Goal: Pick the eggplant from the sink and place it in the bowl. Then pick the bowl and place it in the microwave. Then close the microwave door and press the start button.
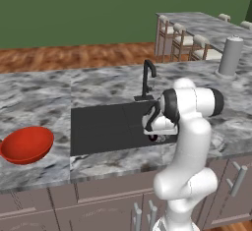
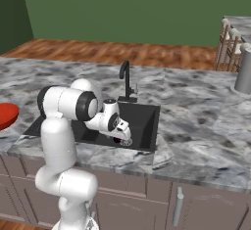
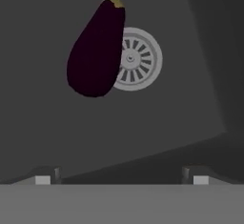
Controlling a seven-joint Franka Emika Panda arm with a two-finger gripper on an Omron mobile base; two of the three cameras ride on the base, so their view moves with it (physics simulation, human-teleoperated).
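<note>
A glossy white arm (image 1: pixel 189 146) of rounded, tubular segments with black bands at its joints.

even rendered light, sink perhaps dim

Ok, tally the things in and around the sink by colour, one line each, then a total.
Black: 2, the sink and its faucet
Dark purple: 1, the eggplant
Red-orange: 1, the bowl
Silver-grey: 2, the drain and the canister
Total: 6
</note>
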